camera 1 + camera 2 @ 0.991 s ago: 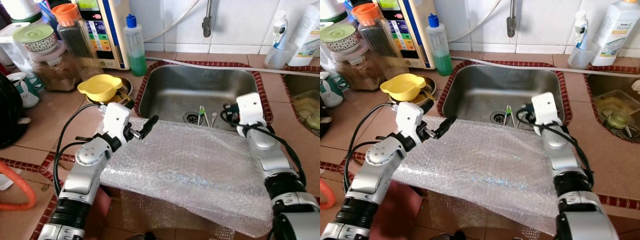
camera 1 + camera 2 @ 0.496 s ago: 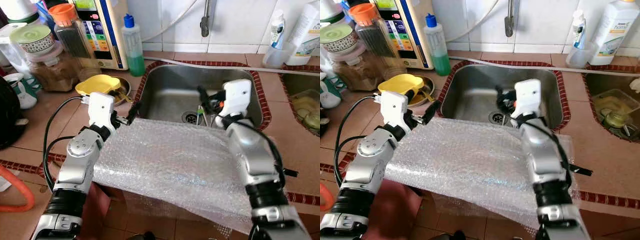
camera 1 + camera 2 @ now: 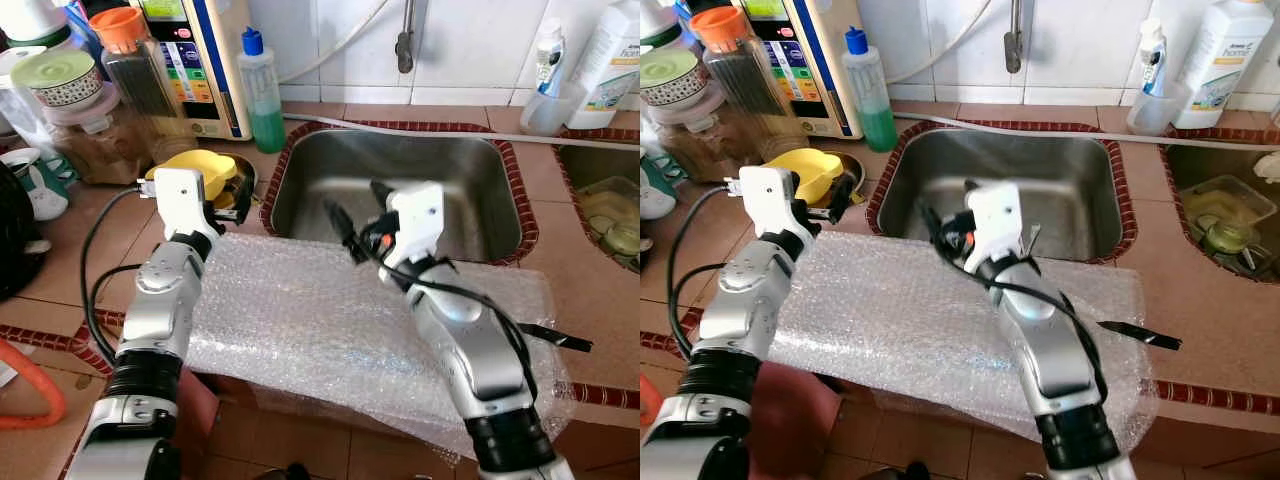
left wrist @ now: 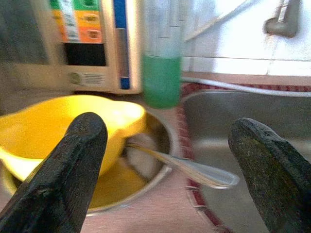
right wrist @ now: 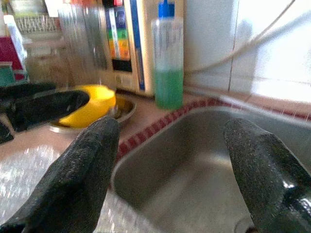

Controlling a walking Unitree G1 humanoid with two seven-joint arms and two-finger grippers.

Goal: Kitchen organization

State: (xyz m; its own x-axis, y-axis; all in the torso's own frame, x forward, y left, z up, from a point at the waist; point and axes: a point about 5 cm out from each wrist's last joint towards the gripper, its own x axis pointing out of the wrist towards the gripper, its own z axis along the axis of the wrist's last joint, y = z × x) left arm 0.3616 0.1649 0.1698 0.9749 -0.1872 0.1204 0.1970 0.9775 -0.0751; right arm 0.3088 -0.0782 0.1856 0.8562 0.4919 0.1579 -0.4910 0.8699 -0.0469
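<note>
- Bubble wrap sheet (image 3: 330,320) lies spread flat on the tiled counter (image 3: 90,250), along the front edge of the steel sink (image 3: 400,190); its near edge hangs over the counter's front.
- Right gripper (image 3: 358,212) hovers over the sheet's far edge, at the sink's front rim, fingers pointing toward the robot's left. Fingers spread wide, nothing between them.
- Left gripper (image 4: 167,170) sits above the sheet's far left corner, aimed at the yellow bowl (image 3: 205,170). Fingers wide apart, holding nothing.
- Yellow bowl rests in a shallow metal dish (image 4: 155,170) just left of the sink; a spoon (image 4: 194,170) lies in the dish, handle toward the sink.
- Bottle of green liquid (image 3: 262,90), blue cap, stands behind the dish against the tiled wall, beside a boxy white appliance (image 3: 200,60).
- Jars with orange lid (image 3: 135,60) and green lid (image 3: 60,80) crowd the counter's far left.
- Black strip (image 3: 1140,333) lies at the sheet's right edge.
- White bottles (image 3: 1220,60) stand at the far right by the wall.
</note>
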